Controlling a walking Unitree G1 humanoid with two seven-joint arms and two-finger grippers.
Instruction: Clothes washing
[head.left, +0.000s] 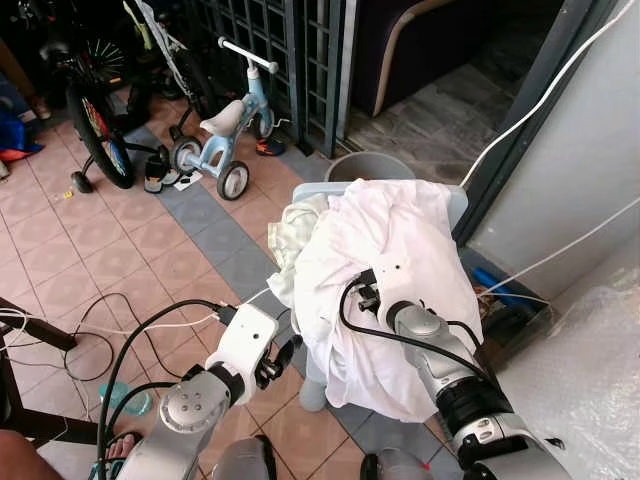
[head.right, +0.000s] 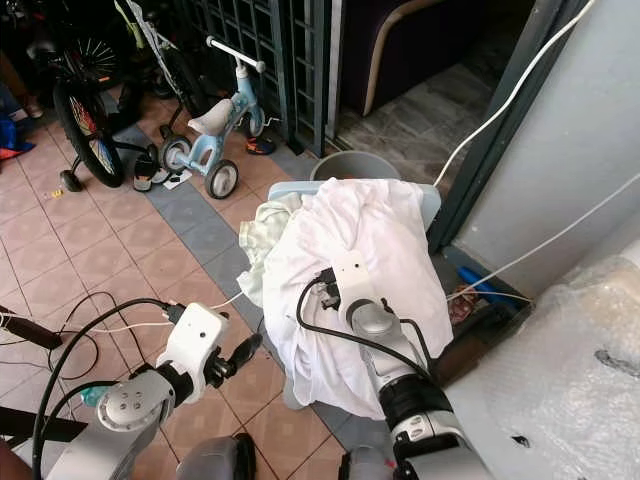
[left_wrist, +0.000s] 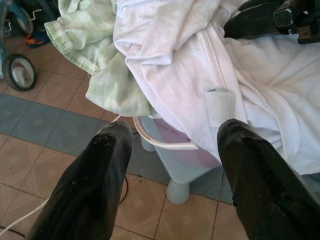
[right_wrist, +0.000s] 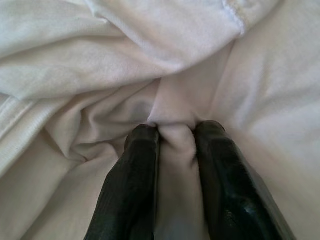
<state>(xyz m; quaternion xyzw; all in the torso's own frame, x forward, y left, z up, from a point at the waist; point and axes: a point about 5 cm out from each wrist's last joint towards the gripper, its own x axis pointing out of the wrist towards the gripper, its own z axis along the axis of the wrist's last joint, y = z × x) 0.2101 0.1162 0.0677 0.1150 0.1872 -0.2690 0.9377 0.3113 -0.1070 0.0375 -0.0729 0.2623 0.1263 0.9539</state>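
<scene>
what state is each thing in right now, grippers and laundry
right gripper: jaws shut, pinching a fold of the white garment
left gripper: jaws open, holding nothing, beside the pile
white garment: crumpled, draped over the basket
green cloth: bunched, hanging over the basket's rim

Two garments — one white shirt (head.left: 385, 250), one green cloth (head.left: 293, 235).

Sunlight fell across a floor of pinkish tiles (head.left: 60, 240) crossed by a grey tiled strip (head.left: 215, 225). A small blue balance bike (head.left: 225, 130) stood by a dark metal gate (head.left: 290, 60), a bigger bicycle (head.left: 95, 110) beside it. White cables (head.left: 540, 100) ran down a grey wall (head.left: 600, 160).
</scene>
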